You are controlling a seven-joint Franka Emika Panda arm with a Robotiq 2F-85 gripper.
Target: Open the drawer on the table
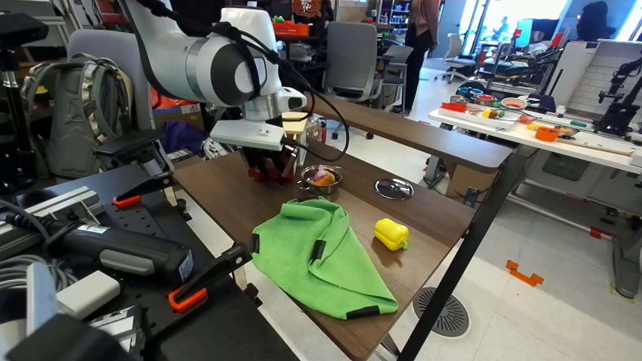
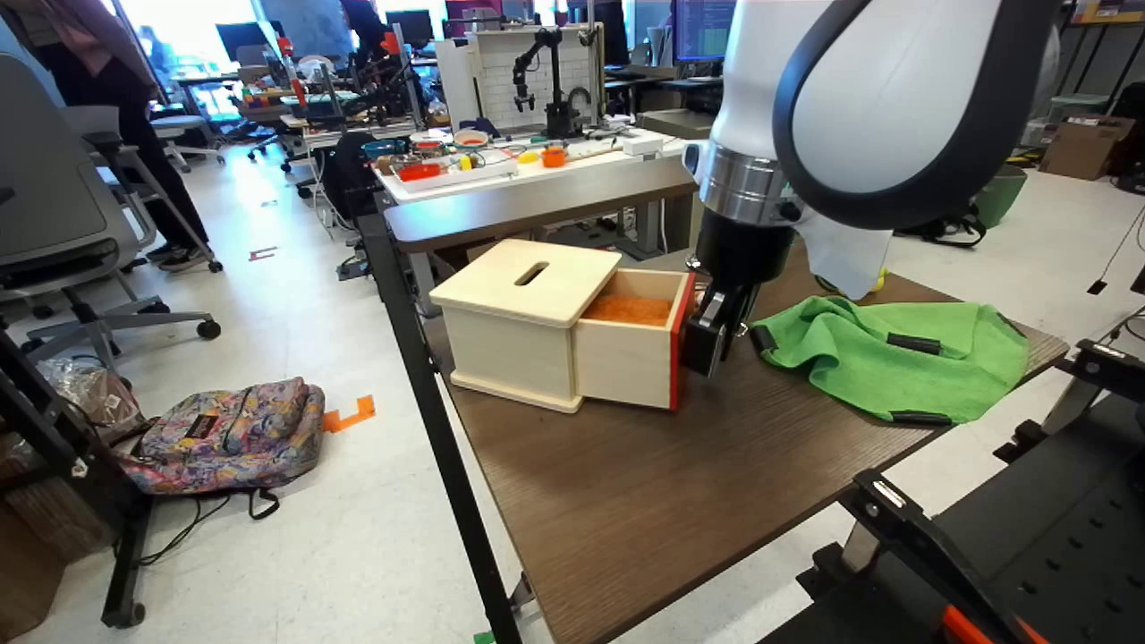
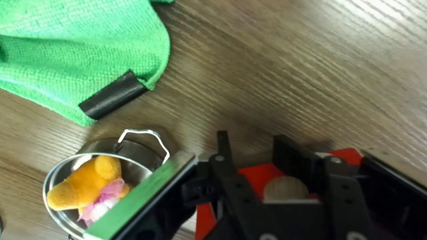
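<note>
The drawer (image 2: 626, 368) belongs to a light wooden box (image 2: 510, 353) on the dark brown table (image 2: 716, 483). It is partly pulled out and upright, with something orange (image 2: 631, 309) inside. Its red front shows as a thin edge in that exterior view and behind my fingers in the wrist view (image 3: 258, 175). My gripper (image 2: 716, 344) points down right at the red front. In the wrist view my fingers (image 3: 252, 136) stand on both sides of the round wooden knob (image 3: 286, 190), partly open, and are not shut on it. In an exterior view the arm hides most of the drawer (image 1: 256, 174).
A metal pot (image 1: 321, 179) with a plush toy (image 3: 86, 183) stands close beside my gripper. A green cloth (image 1: 321, 255), a pot lid (image 1: 394, 189) and a yellow pepper (image 1: 391, 233) lie farther along the table. A raised shelf (image 1: 416, 130) runs along the back.
</note>
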